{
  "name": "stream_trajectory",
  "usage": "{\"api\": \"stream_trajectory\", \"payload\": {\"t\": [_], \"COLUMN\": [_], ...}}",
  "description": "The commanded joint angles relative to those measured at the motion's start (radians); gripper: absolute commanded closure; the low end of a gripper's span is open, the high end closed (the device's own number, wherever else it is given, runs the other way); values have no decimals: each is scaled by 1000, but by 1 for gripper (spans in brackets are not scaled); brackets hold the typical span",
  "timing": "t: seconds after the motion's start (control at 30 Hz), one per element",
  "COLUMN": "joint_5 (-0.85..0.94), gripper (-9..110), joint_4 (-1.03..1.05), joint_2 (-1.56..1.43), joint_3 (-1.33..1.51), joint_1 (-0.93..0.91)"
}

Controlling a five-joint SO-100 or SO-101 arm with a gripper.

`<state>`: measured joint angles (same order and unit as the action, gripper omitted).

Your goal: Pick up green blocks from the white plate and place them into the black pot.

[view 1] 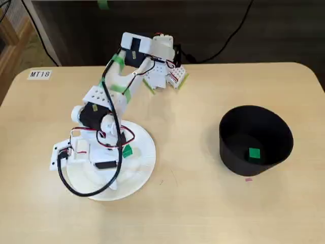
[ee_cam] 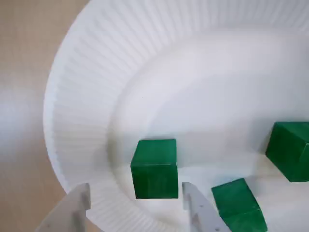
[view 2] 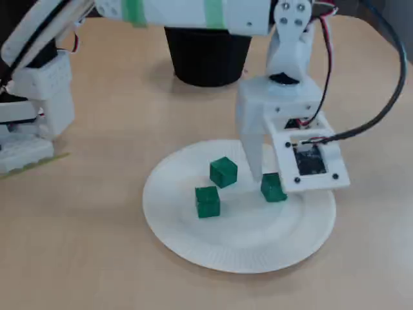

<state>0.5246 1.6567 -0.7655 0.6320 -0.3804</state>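
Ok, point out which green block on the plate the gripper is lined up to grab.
The leftmost green block in the wrist view: it faces the open gripper's gap, while the other two lie beyond the right finger.

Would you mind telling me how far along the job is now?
Done: one green block lies in the black pot. In hand: the open claw straddles a second block on the white plate, not yet gripped. Left: that block plus two other blocks on the plate.
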Motion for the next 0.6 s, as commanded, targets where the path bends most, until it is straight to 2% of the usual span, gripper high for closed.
{"api": "stream_trajectory", "payload": {"t": [0.0, 0.13, 0.3, 0.57], "joint_5": [-12, -25, -60, -54], "gripper": [75, 80, 104, 104], "joint_4": [-5, -5, -5, 0], "joint_2": [2, 38, 97, 41], "joint_3": [-41, -75, -147, -230], "joint_1": [-12, -15, -12, -17]}}
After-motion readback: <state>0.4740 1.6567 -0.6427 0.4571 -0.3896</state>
